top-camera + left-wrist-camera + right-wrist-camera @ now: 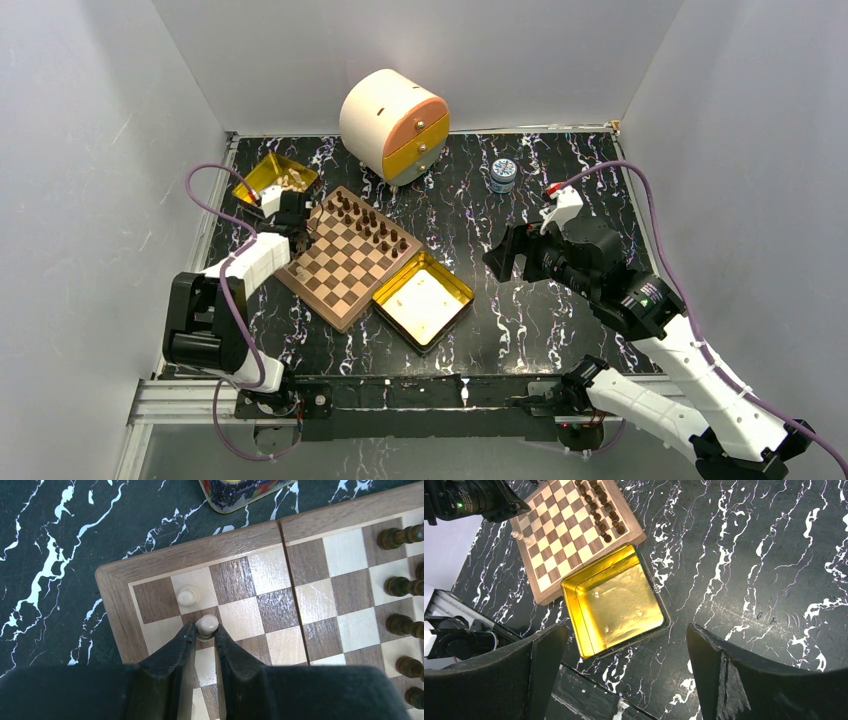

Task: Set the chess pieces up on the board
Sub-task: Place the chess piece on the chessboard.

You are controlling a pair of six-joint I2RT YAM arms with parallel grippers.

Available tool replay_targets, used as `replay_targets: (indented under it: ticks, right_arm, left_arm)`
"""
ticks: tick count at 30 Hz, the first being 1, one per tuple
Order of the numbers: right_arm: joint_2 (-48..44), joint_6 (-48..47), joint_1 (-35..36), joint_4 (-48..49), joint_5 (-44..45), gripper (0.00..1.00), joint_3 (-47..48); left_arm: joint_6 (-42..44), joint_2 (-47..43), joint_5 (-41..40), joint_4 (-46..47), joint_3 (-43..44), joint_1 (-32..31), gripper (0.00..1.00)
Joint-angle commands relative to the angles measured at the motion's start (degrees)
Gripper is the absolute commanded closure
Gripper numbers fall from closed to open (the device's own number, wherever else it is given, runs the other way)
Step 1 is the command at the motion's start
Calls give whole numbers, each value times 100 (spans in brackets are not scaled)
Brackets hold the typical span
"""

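Pinching a light tan wooden pawn [206, 624] between its two dark fingers, the left gripper [204, 632] is closed on the piece near one corner of the square wooden chessboard [122, 615]. The pawn's rounded head shows just past the fingertips, over a dark square one step in from the board's brown rim. Whether its base touches the square cannot be told. A second light tan pawn [186, 596] stands upright on the neighbouring light square, directly beside the held one and apart from the fingers.

Along the opposite side of the board, the dark brown chess pieces [375, 222] stand in two rows. Another light piece stands a few squares from the held one, and the rest of the checkered squares are bare.

Touching the board's near right edge lies a shiny gold square tin [425, 300], open and with a bare gold floor. Off the board's far left corner, a second gold tin [270, 172] holds a small heap of light tan pieces [292, 180].

The board and both tins sit on a black marble-patterned tabletop [520, 330] with white veins. At its far edge stands a round cream drawer cabinet [390, 125] with one orange and one yellow drawer front, and to the right of it a small blue jar [503, 175].

Well apart from the board, the right gripper [626, 627] hangs above the tabletop with its jaws spread wide and nothing between them, its camera looking down on the empty gold tin.
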Motion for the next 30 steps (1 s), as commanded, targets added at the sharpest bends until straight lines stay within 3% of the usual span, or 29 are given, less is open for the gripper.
replay_targets:
  ticks: [1, 14, 30]
  right_arm:
    - [-25, -96, -25, 245, 117, 1, 151]
    - [-2, -94, -29, 283, 91, 1, 151]
    - [-107, -65, -24, 247, 51, 1, 145]
  left_arm:
    - [-34, 2, -95, 67, -124, 38, 97]
    - [-98, 110, -44, 133, -230, 38, 93]
    - [-113, -167, -58, -62, -259, 38, 78]
